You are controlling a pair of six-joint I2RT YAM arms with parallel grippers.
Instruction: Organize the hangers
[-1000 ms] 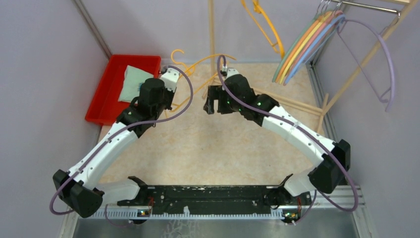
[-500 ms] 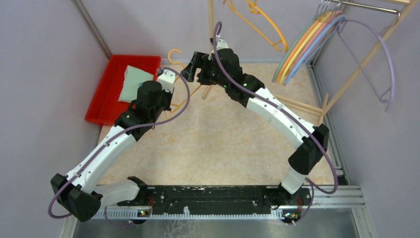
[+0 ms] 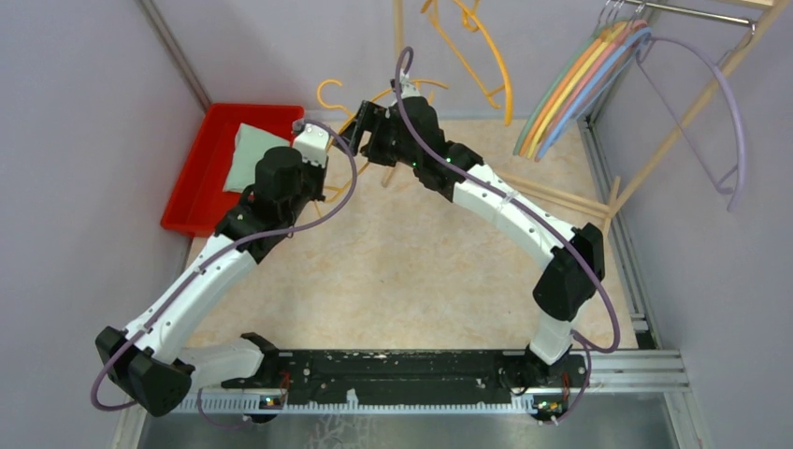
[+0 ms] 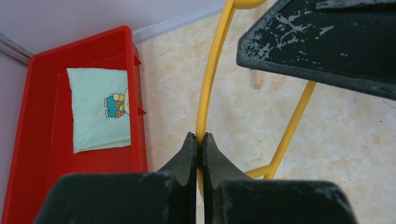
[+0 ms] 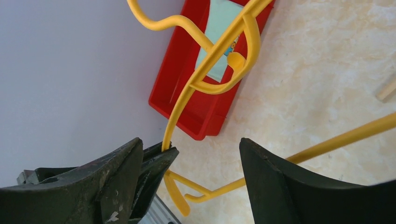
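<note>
A yellow hanger is pinched by its thin arm in my shut left gripper, held above the table with its hook toward the back. My right gripper stands open close beside the left gripper's fingers. Its jaws are just short of the same hanger, not yet around it. In the top view the two grippers, left and right, meet near the back left. Another yellow-orange hanger dangles at the back. Several coloured hangers and a lavender hanger hang at upper right.
A red bin holding a pale folded cloth sits at the back left, just beside the left arm. Wooden rack poles rise at the back and right, and some lie on the table.
My right arm has swung back and left until its open jaws are just short of the hanger held by the left gripper. The dangling hanger at the back has swung.
</note>
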